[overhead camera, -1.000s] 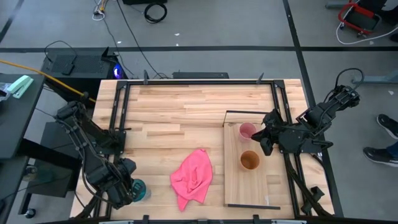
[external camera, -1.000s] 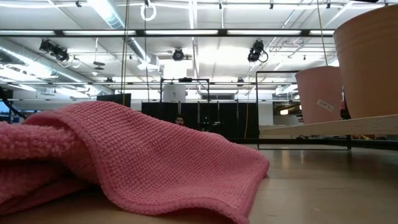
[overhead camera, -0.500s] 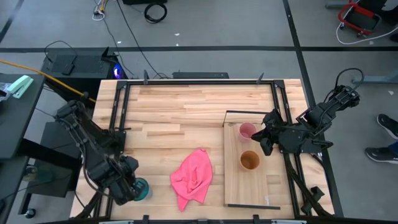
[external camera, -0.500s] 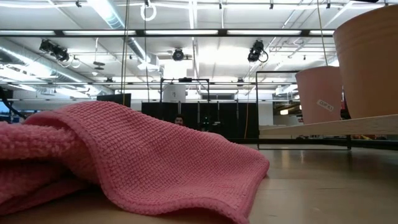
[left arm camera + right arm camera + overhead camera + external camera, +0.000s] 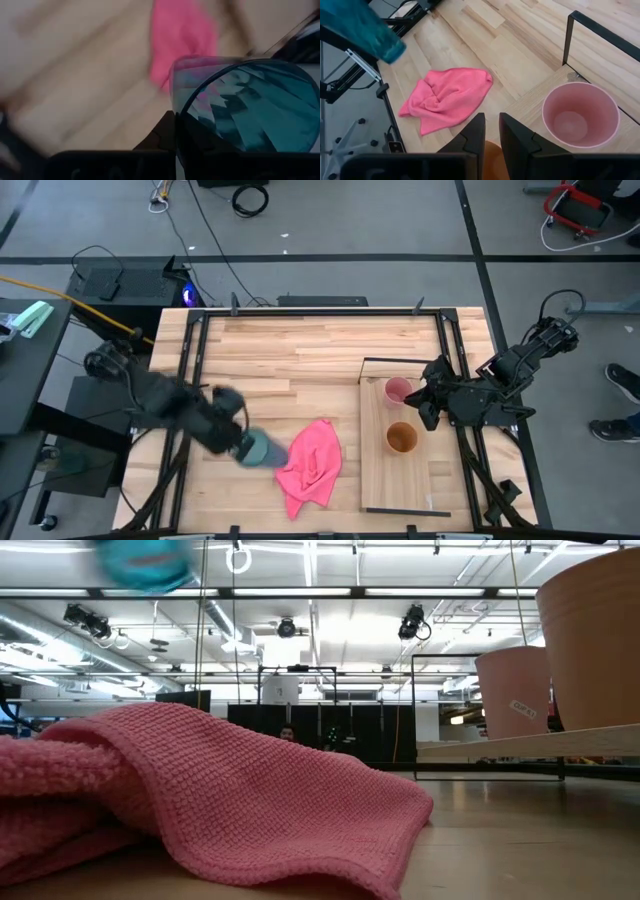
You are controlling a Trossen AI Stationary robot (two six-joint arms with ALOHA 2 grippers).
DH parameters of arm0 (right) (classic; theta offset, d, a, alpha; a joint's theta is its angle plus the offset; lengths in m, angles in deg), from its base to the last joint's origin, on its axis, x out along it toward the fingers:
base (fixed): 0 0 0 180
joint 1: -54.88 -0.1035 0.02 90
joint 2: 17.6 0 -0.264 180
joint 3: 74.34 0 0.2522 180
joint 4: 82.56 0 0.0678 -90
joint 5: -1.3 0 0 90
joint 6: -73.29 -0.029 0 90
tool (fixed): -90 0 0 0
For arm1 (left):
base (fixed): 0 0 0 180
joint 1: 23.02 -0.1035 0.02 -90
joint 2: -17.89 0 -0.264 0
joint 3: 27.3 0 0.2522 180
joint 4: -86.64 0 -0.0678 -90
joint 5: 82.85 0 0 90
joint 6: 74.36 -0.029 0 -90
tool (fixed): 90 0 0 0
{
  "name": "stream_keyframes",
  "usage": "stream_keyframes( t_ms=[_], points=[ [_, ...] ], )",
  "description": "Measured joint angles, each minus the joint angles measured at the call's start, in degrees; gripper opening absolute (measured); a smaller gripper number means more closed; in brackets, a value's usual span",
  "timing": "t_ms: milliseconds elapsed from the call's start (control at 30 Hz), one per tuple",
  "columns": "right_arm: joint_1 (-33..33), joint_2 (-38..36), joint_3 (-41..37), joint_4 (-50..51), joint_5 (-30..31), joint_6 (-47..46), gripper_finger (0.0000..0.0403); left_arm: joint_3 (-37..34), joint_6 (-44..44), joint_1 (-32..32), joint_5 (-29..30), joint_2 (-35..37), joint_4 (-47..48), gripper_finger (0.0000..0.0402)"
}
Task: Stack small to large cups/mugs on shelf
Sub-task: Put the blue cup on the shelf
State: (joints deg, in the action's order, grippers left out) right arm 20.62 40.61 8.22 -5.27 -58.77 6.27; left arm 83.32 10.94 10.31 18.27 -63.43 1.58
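Teal fills the lower right of my left wrist view: the translucent teal-blue cup [image 5: 250, 107] sits clamped in my left gripper [image 5: 243, 448], one dark finger [image 5: 167, 132] pressed against its wall. From above, that gripper holds the cup [image 5: 258, 450] on its side over the butcher-block tabletop [image 5: 300, 350], just left of the crumpled pink knitted cloth [image 5: 310, 465]. In the low view the cup [image 5: 145, 562] shows blurred, high above the cloth [image 5: 200, 800].

My right gripper [image 5: 425, 402] hangs at the right edge of the long light-wood shelf board [image 5: 385, 480], beside the two cups standing there. Its fingers [image 5: 472, 140] are nearly together, a narrow gap between them, holding nothing. The small pink cup [image 5: 398, 390] stands upright near the black wire frame [image 5: 395, 362] at the board's far end; the orange-brown cup [image 5: 401, 438] stands just nearer, apart from it. Both are open side up, and the pink one [image 5: 581, 115] looks empty in my right wrist view.
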Motion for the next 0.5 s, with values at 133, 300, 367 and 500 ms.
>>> stream_keyframes(
  t_ms=[133,300,367,500],
  points=[
    [0.0,0.0,0.0,0.0,0.0,0.2,0.0064,7.3,-9.6,-8.0,2.5,-0.8,0.4,0.0012],
    [0.0,0.0,0.0,0.0,0.0,1.6,0.0064,13.9,-20.8,-18.0,2.3,-4.4,0.6,0.0012],
    [0.0,0.0,0.0,0.0,0.0,2.5,0.0064,16.2,-24.8,-21.6,1.1,-6.6,0.6,0.0012],
    [0.0,0.0,0.0,0.0,0.0,4.1,0.0064,20.1,-31.0,-27.6,-2.5,-12.0,0.6,0.0012]
  ],
)
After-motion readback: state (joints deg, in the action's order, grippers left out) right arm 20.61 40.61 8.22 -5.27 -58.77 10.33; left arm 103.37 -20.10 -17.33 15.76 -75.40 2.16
